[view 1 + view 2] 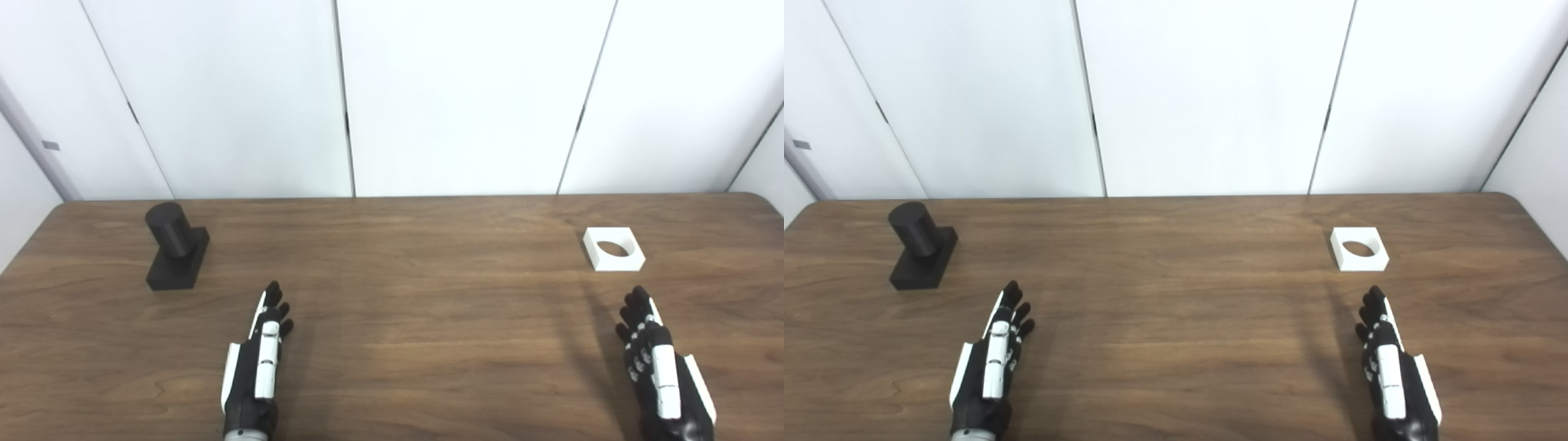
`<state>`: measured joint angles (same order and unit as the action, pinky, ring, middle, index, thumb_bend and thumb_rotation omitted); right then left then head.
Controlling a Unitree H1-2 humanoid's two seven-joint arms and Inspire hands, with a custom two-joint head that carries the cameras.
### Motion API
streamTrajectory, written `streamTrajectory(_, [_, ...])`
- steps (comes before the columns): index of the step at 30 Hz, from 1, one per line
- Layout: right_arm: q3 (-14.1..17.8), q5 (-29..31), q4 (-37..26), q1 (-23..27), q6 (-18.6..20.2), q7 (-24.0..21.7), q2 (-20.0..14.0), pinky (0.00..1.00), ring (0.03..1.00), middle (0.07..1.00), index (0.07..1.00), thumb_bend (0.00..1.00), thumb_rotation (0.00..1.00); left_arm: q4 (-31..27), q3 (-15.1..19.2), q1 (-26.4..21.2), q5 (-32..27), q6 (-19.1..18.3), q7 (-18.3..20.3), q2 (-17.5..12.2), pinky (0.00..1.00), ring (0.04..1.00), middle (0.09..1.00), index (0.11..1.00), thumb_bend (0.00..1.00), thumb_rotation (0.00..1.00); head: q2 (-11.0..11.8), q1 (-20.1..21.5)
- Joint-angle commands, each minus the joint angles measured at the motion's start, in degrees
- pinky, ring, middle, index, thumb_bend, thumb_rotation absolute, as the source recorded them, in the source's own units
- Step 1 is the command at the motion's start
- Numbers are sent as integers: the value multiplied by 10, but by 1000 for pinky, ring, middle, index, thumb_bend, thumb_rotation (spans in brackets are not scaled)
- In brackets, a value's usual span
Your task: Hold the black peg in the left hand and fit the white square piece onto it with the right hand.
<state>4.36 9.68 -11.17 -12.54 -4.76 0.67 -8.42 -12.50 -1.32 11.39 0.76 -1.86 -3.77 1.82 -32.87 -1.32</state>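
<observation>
From my station I saw the black peg standing upright on its block base at the left of the frame, on the brown wooden table, just below the table's far edge. The white square piece lay flat at the right of the frame (its round hole facing up), well apart from the peg.

My left hand reached in from the lower left, fingers stretched forward and a little apart, with nothing in it. It sat below and to the right of the peg, not touching it. My right hand came in from the lower right, likewise extended and empty, its fingertips near the white piece but short of it. Behind the table I saw plain white wall panels filling the upper frame.
</observation>
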Motion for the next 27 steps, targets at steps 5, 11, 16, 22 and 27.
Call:
streamTrajectory(5, [-1,4,29,-1,-10,-7,18,1000,1000,1000,1000,569,1000,-4,-9,35,5,-2,7,3,941,973,999,989,415,1000,0,-1])
streamTrajectory(11, [-1,3,31,0,-9,-6,17,1000,1000,1000,1000,572,1000,-3,-8,34,6,-1,6,4,934,970,996,984,412,1000,0,-2])
streamTrajectory(16, [1,0,31,-1,-7,-4,17,1000,1000,1000,1000,575,1000,-4,-9,35,5,0,6,5,938,968,996,985,415,1000,0,-9])
streamTrajectory(22, [4,11,31,0,-5,-10,11,1000,1000,1000,1000,558,1000,-4,-14,36,12,-3,2,9,917,958,988,978,414,1000,6,-43])
streamTrajectory(27, [10,16,39,2,-14,-14,7,1000,1000,1000,1000,576,1000,0,-21,35,13,-6,-1,13,935,966,992,980,429,1000,13,-74])
